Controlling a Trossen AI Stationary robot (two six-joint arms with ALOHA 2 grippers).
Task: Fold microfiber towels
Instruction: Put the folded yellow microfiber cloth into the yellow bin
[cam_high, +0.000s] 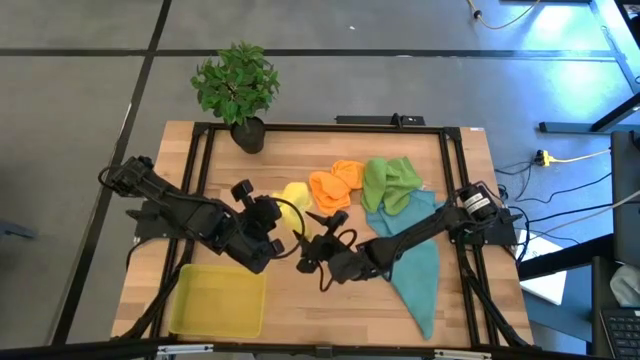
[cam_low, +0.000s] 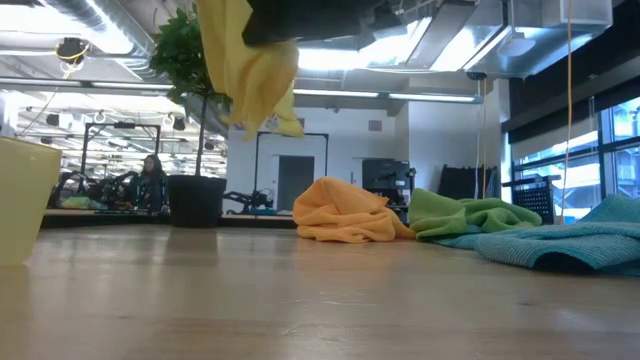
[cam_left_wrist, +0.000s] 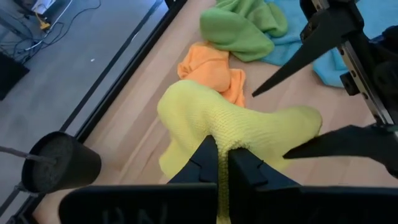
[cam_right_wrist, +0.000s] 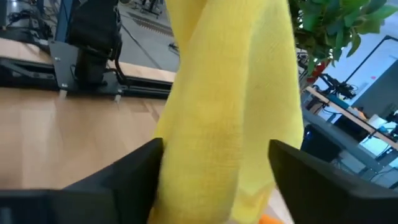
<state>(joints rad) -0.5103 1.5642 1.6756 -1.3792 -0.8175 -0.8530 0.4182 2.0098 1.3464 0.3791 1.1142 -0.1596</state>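
Left wrist view shows the left gripper (cam_left_wrist: 222, 163) clenched on the yellow towel (cam_left_wrist: 249, 127); the right gripper (cam_right_wrist: 214, 174), jaws spread around it, should pinch one hanging corner.

Robotics lab: more black arm rigs (cam_low: 95, 150) behind, exposed ceiling ducts (cam_low: 70, 15) (open-plan hall), floor cables (cam_high: 560, 158).

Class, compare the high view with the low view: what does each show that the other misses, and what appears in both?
Only the high view: both arms, with the left gripper shut on the yellow towel and the right gripper open beside it, plus the whole yellow tray.
Only the low view: the yellow towel hanging clear above the table, and the room behind.
Both: the orange towel, green towel, teal towel and potted plant.
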